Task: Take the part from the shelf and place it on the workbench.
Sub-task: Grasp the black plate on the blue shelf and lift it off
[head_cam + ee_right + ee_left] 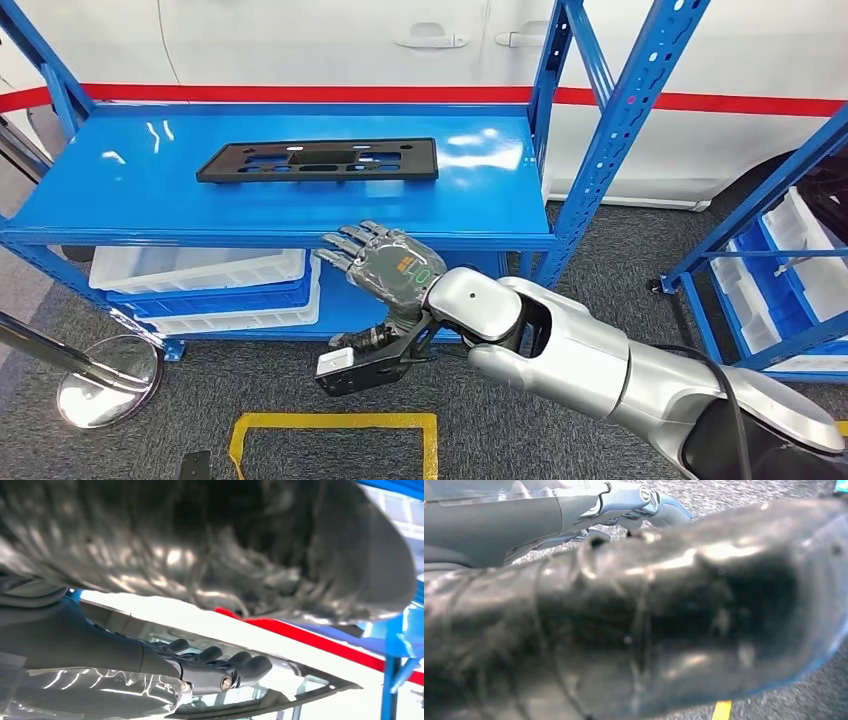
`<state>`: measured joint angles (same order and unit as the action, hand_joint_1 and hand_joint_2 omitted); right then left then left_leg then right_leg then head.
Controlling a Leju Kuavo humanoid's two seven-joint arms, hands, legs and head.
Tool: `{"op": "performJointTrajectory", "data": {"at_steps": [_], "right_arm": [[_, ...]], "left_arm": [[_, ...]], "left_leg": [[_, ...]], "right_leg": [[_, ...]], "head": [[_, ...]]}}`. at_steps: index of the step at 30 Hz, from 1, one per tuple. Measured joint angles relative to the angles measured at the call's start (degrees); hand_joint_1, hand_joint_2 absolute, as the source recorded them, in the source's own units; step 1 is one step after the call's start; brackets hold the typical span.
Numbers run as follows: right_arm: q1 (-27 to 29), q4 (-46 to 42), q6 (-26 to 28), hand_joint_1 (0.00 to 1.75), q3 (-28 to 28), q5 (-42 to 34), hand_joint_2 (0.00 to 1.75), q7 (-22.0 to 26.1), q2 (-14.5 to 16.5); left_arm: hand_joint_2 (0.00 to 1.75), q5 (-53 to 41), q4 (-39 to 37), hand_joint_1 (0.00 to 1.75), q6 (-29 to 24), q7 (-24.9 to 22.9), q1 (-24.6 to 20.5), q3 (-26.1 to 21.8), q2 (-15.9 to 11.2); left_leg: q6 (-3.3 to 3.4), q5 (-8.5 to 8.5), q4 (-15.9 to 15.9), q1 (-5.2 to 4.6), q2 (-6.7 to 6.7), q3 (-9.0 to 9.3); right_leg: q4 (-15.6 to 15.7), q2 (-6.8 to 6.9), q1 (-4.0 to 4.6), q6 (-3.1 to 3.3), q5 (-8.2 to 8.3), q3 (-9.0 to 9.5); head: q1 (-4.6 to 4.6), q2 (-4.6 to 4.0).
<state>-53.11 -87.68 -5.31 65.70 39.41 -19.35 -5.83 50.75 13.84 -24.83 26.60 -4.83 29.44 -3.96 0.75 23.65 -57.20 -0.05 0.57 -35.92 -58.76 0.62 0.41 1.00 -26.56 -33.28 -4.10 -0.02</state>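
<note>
Right hand (388, 265) raised in front of the shelf (120, 190), just short of its front edge, palm down, fingers (345, 243) stretched toward the shelf and spread apart; nothing held. Same hand seen from the right wrist camera (200, 672), fingers extended side by side, nothing between them.

Black flat part (320, 160) lying flat on the blue shelf top, beyond the right hand and slightly to its left, apart from the fingertips, untouched. Long side roughly parallel to the shelf's front edge; several cut-outs visible across it.

Left hand (624, 505) seen at the edge of the left wrist camera, grey cover and metal finger parts over speckled floor; open or closed: cannot tell, too little visible behind a blurred dark mass.

White and blue bins (215, 285) stacked on the lower shelf level, below and left of the right hand. Round shiny base of a pole stand on the floor, further left and lower. Yellow floor marking (335, 425) beneath the right hand. White car body with red stripe (300, 94) behind the shelf. Second blue rack (770, 260) well off to the right of the hand.
</note>
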Motion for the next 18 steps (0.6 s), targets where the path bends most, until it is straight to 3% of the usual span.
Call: {"op": "performJointTrajectory", "data": {"at_steps": [2, 5, 6, 7, 8, 9, 11, 13, 16, 18], "right_arm": [[-0.17, -0.04, 0.02, 0.0, 0.0, 0.0, 0.0, 0.01, 0.04], [-0.14, -0.04, 0.01, 0.0, 0.02, -0.01, 0.0, 0.0, 0.06], [0.02, -0.03, 0.0, 0.0, 0.03, -0.02, 0.0, -0.01, 0.06], [0.15, -0.03, -0.01, 0.0, 0.05, -0.02, 0.0, 0.0, 0.06], [0.21, -0.03, -0.01, 0.0, 0.06, -0.02, 0.0, 0.0, 0.06], [0.21, -0.03, -0.01, 0.0, 0.07, -0.02, 0.0, 0.01, 0.06], [0.17, -0.03, 0.0, 0.0, 0.07, -0.02, 0.0, 0.01, 0.08], [0.18, -0.04, 0.0, 0.0, 0.07, -0.03, 0.0, 0.01, 0.14], [0.05, -0.07, 0.0, 0.0, 0.07, -0.04, 0.0, 0.01, 0.3], [-0.16, -0.08, -0.03, 0.0, 0.07, -0.09, 0.0, 0.03, 0.52]], "left_arm": [[0.0, -0.01, 0.0, 0.0, 0.01, -0.01, 0.07, 0.0, 0.0], [0.0, -0.03, 0.0, 0.0, 0.01, -0.02, -0.05, 0.0, 0.01], [0.0, -0.02, 0.0, 0.0, 0.0, -0.03, -0.04, 0.0, 0.01], [0.0, -0.02, 0.0, 0.0, 0.0, -0.04, 0.0, 0.0, 0.01], [0.0, -0.01, 0.0, 0.0, -0.01, -0.05, 0.03, 0.0, 0.02], [0.0, -0.01, 0.0, 0.0, -0.02, -0.07, 0.05, 0.0, 0.04], [0.0, -0.02, 0.0, 0.0, -0.01, -0.08, 0.01, 0.0, 0.08], [0.0, -0.03, 0.0, 0.0, -0.01, -0.09, -0.02, 0.0, 0.09], [0.0, -0.03, 0.0, 0.0, -0.03, -0.1, 0.14, 0.0, 0.14], [0.0, -0.01, 0.0, 0.0, -0.04, -0.07, 0.07, 0.0, 0.25]], "left_leg": [[0.5, -0.02, 0.6, 0.37, -0.29, 0.72], [1.12, 0.25, 0.72, 0.51, -0.82, 1.17], [1.15, 0.39, 0.62, 0.52, -1.06, 1.19], [1.11, 0.57, 0.47, 0.54, -1.34, 1.23], [0.99, 0.81, 0.25, 0.56, -1.64, 1.3], [0.81, 1.11, -0.05, 0.61, -1.98, 1.4], [0.3, 1.73, -0.71, 0.64, -2.6, 1.38], [-0.33, 1.98, -1.0, 0.68, -3.03, 1.11], [-1.27, 2.35, -1.13, 0.88, -3.01, 0.97], [-1.76, 4.28, -4.66, 0.92, -2.15, -0.59]], "right_leg": [[-2.19, -0.02, -0.04, -0.7, -1.43, -0.73], [-12.17, -0.33, -0.42, -1.43, -5.66, -6.07], [-14.72, -0.35, -0.58, -1.56, -6.12, -7.76], [-15.4, -0.36, -0.75, -1.66, -5.48, -8.59], [-13.92, -0.38, -0.91, -1.7, -3.81, -8.32], [-10.55, -0.53, -1.04, -1.68, -1.45, -7.03], [-3.99, -1.42, -1.13, -1.41, 1.4, -4.11], [-1.63, -2.07, -0.95, -0.91, 1.52, -2.97], [-0.83, -1.57, -0.96, 0.18, 1.64, -2.39], [-0.18, -1.03, -1.17, 0.88, 1.66, -1.68]], "head": [[0.12, -0.01], [0.27, 0.0], [0.27, 0.0], [0.28, 0.0], [0.28, -0.01], [0.28, -0.01], [0.25, 0.0], [0.24, 0.0], [0.22, -0.01], [-0.09, 0.0]]}}
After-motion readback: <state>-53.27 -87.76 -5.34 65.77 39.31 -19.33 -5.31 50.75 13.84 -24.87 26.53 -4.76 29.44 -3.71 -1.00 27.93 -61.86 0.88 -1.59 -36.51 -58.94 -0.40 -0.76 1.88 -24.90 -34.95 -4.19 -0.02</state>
